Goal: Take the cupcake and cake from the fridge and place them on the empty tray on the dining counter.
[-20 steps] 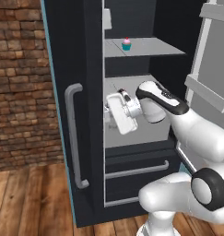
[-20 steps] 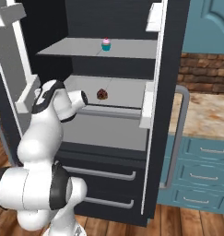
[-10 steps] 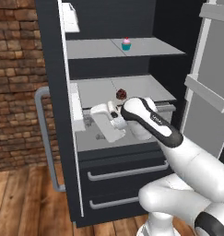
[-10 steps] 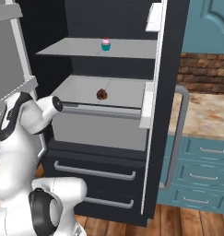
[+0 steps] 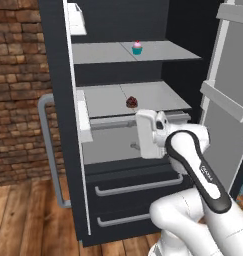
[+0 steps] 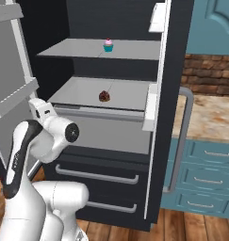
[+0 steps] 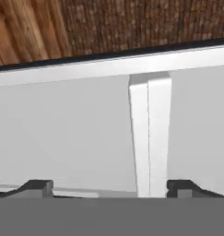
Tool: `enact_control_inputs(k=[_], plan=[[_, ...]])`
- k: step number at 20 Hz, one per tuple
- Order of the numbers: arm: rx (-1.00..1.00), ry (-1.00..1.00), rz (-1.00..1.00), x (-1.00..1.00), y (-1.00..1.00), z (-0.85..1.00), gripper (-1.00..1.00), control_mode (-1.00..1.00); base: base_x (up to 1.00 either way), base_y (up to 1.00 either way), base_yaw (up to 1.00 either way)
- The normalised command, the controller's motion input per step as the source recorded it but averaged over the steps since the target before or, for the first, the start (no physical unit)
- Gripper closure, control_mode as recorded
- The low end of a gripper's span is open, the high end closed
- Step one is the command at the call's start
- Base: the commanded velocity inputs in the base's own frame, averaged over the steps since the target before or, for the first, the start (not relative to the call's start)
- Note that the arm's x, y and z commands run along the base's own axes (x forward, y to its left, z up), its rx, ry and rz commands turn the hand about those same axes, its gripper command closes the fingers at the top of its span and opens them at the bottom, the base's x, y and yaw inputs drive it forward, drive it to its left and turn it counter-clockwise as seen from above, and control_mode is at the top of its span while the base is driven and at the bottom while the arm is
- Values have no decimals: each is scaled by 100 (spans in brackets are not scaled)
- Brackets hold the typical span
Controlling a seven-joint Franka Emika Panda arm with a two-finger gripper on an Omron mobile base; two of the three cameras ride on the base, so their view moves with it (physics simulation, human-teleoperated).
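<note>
We see the fridge (image 5: 53, 60) in a smooth, dark, nearly matt shell, with a grey bar handle (image 5: 50, 150) that looks like brushed metal. Its shelves (image 6: 120, 89) are pale grey, flat and dull, like matt plastic. The cake (image 5: 132, 102) looks rough and crumbly, the cupcake (image 5: 137, 48) has soft pink frosting. Beside us we find rough red-brown brick (image 5: 15, 90), a planked wooden floor (image 5: 28, 220) with slight sheen, and a mottled marble worktop (image 6: 211, 113). The arm (image 5: 193, 165) is glossy white plastic.

Cupcake (image 6: 108, 45) on upper shelf of open fridge (image 6: 175, 61), cake (image 6: 104, 96) on shelf below.
</note>
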Motion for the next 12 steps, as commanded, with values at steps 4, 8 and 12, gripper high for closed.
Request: enact_control_inputs(k=[4, 8, 12], plan=[[37, 48, -46, -5, -50, 86, -100, -100, 0, 0, 0], [33, 66, -16, 0, -57, 71, -100, -100, 0, 0, 0], [27, 66, 0, 1, -59, -6, -100, -100, 0, 0, 0]])
